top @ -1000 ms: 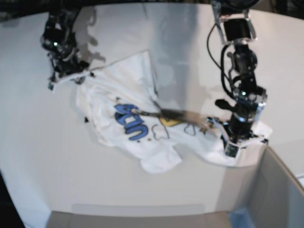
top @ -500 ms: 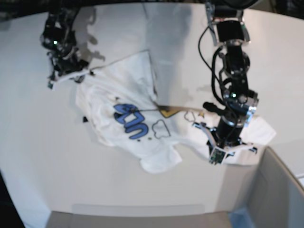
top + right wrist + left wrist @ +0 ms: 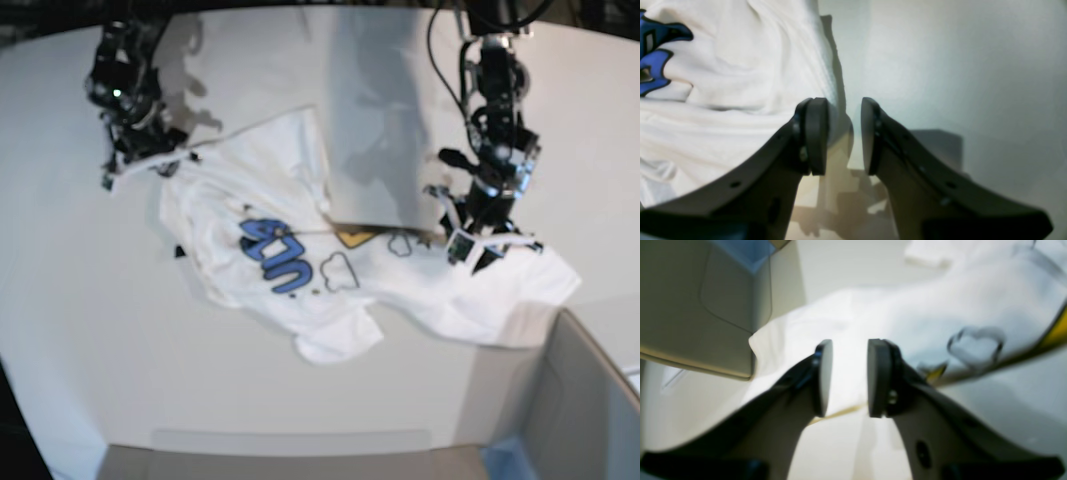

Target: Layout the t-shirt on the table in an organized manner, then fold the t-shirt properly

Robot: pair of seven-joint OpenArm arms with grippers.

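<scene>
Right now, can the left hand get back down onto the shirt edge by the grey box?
Probably yes. The left hand hovers part open well above the t-shirt, with nothing between its pads and the cloth. The grey box stands close beside that edge, so descend on the shirt side.

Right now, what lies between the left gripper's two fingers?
Nothing is held: the left gripper is part open, and the t-shirt shows through the gap in the left wrist view.

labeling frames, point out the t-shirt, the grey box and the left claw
t-shirt (image 3: pixel 300 190), base view, plain white cloth above the blue lettering
grey box (image 3: pixel 690 306), left wrist view, its side wall
left claw (image 3: pixel 846 376), left wrist view, gap between its pads
</scene>
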